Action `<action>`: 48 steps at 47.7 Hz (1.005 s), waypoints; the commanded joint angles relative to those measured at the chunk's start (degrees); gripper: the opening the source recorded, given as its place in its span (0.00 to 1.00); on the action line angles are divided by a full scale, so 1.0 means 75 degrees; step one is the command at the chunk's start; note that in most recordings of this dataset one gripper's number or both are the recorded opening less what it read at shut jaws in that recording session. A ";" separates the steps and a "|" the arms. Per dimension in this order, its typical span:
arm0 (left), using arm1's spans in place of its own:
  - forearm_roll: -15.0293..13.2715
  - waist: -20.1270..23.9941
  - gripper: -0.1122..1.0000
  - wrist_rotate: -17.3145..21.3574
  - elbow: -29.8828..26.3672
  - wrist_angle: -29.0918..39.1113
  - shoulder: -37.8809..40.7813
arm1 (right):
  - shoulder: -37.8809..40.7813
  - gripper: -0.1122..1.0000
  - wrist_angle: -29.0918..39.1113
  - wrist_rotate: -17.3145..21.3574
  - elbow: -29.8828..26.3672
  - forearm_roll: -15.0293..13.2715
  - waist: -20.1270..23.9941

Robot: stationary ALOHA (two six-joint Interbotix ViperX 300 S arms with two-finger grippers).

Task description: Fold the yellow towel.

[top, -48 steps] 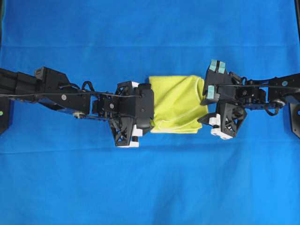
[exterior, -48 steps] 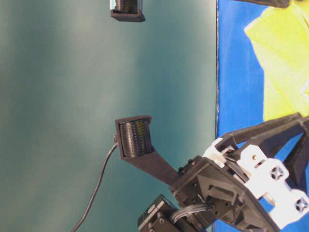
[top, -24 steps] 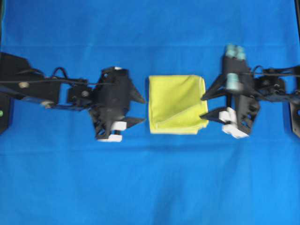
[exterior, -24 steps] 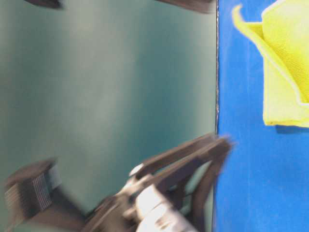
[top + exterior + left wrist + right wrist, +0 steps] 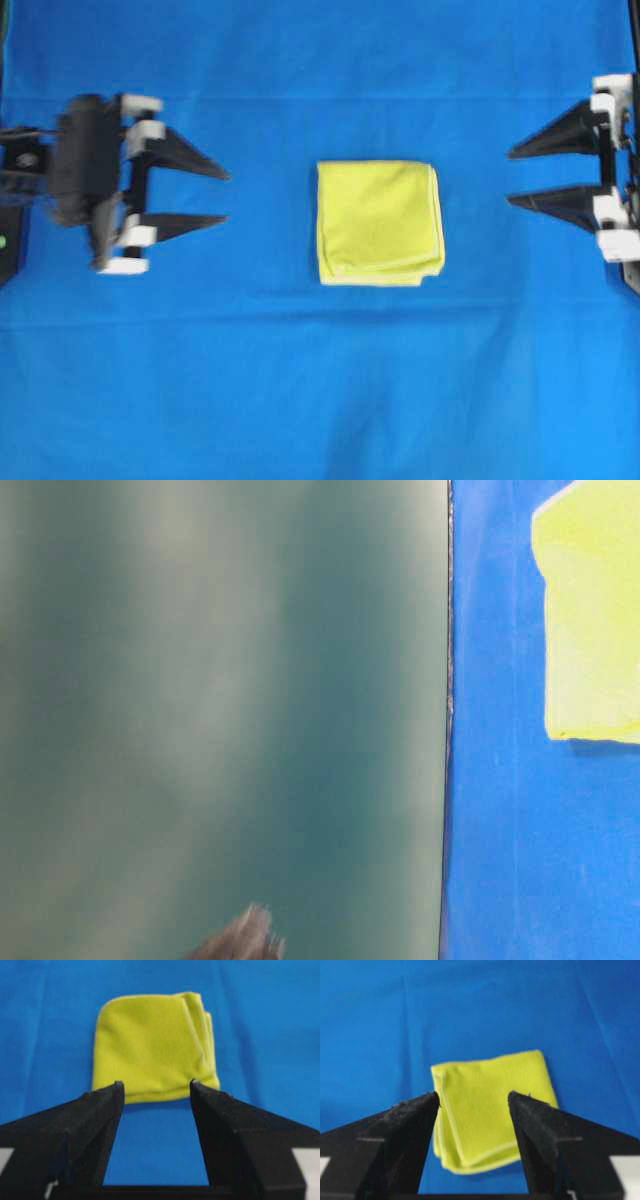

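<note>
The yellow towel lies flat in the middle of the blue cloth, folded into a small stacked square with its layered hems at the right and front edges. It also fills the upper part of the left wrist view, sits mid-frame in the right wrist view, and shows at the right edge of the table-level view. My left gripper stands open far to the left of the towel, holding nothing. My right gripper stands open far to the right, also holding nothing. Both point at the towel.
A blue cloth covers the whole work surface. Its edge runs vertically through the table-level view, with a dark green backdrop beyond. A blurred dark arm part shows at that view's bottom.
Both grippers let go of the towel and drew back outward to the sides, jaws open. The towel, between them a second ago, still lies flat and folded.
</note>
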 commanded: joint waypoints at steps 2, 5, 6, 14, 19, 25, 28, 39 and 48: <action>0.0012 0.0023 0.58 -0.0012 0.0398 -0.0094 -0.0855 | -0.0563 0.65 -0.0105 0.0000 0.0328 -0.0035 -0.0070; 0.0000 0.0023 0.57 -0.0035 0.0715 -0.0105 -0.1301 | -0.0902 0.65 -0.0316 0.0000 0.0668 -0.0023 -0.0094; 0.0000 0.0023 0.57 -0.0047 0.0820 -0.0105 -0.1430 | -0.0984 0.65 -0.0410 0.0012 0.0797 -0.0023 -0.0094; 0.0000 0.0023 0.57 -0.0211 0.1699 -0.0094 -0.2379 | -0.1430 0.65 -0.1348 0.0035 0.1676 0.0070 -0.0152; -0.0023 0.0023 0.57 -0.0316 0.2250 -0.0105 -0.2953 | -0.1430 0.65 -0.1863 0.0035 0.2074 0.0234 -0.0188; -0.0012 0.0023 0.57 -0.0504 0.2578 -0.0105 -0.3410 | -0.1219 0.65 -0.2191 0.0035 0.2238 0.0340 -0.0188; -0.0023 0.0023 0.57 -0.0551 0.2660 -0.0059 -0.3527 | -0.1125 0.65 -0.2250 0.0035 0.2262 0.0340 -0.0188; -0.0012 0.0023 0.57 -0.0586 0.2754 -0.0023 -0.3574 | -0.1102 0.65 -0.2285 0.0035 0.2273 0.0340 -0.0188; -0.0023 0.0023 0.57 -0.0586 0.2777 -0.0023 -0.3586 | -0.1102 0.65 -0.2262 0.0035 0.2273 0.0340 -0.0188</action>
